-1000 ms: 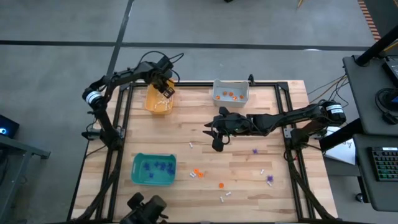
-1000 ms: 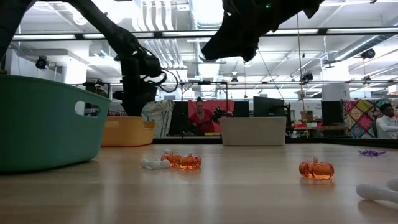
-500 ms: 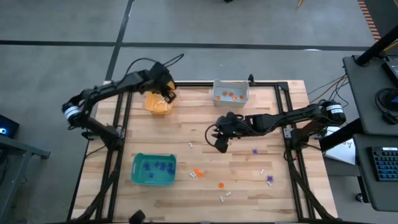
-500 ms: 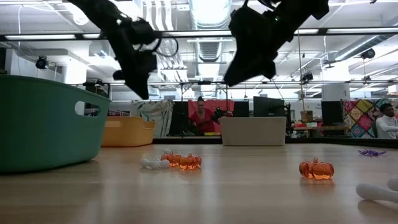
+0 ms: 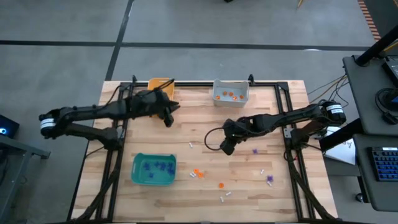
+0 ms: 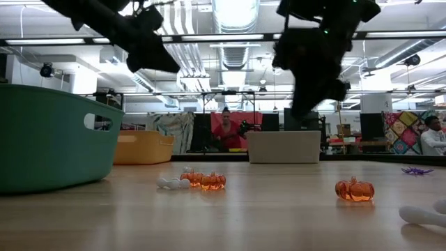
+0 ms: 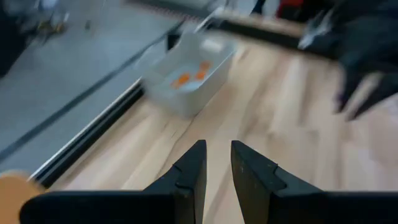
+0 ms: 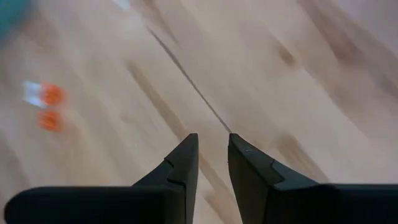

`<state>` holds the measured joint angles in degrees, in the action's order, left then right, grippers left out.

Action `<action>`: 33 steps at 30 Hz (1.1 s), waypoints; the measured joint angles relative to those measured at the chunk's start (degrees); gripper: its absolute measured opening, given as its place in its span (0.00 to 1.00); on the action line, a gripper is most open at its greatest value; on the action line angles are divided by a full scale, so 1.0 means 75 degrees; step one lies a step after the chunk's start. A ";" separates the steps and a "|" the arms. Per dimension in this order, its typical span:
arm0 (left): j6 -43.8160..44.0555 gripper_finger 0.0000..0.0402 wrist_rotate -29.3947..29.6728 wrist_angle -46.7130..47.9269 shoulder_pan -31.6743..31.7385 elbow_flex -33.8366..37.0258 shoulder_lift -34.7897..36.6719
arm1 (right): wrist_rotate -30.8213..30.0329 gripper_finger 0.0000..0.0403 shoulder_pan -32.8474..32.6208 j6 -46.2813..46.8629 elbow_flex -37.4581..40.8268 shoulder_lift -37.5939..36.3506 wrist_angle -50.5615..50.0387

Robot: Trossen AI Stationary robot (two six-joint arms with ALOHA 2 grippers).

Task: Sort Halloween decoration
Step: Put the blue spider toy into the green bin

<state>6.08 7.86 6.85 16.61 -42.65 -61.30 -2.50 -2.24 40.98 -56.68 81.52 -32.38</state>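
Above the table, left hand and right hand hover slightly parted, empty, blurred.

The surface is pale, smooth planked wood edged by a dark metal frame, the teal bin and grey bin look matt plastic, and the orange pumpkins gleam glassy, translucent.
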 joint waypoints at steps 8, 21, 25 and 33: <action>-0.0052 0.14 0.0012 -0.1001 -0.0313 0.0627 0.0429 | 0.0007 0.16 -0.0088 0.1488 -0.0080 0.0026 -0.2894; -0.0142 0.14 0.0085 -0.1109 -0.0305 0.0538 0.0225 | 0.0394 0.13 -0.1034 0.2448 -0.0074 0.0486 -0.4186; -0.0142 0.14 0.0085 -0.1165 -0.0304 0.0431 0.0204 | 0.0395 0.15 -0.1125 0.2727 -0.0071 0.0594 -0.4167; -0.0343 0.14 0.0087 -0.1194 -0.0301 0.0390 0.0204 | 0.0396 0.30 -0.1122 0.2929 -0.0071 0.0792 -0.4169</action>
<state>3.51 8.51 -2.10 14.35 -39.72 -59.77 0.47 -10.66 62.96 -57.21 87.46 -63.65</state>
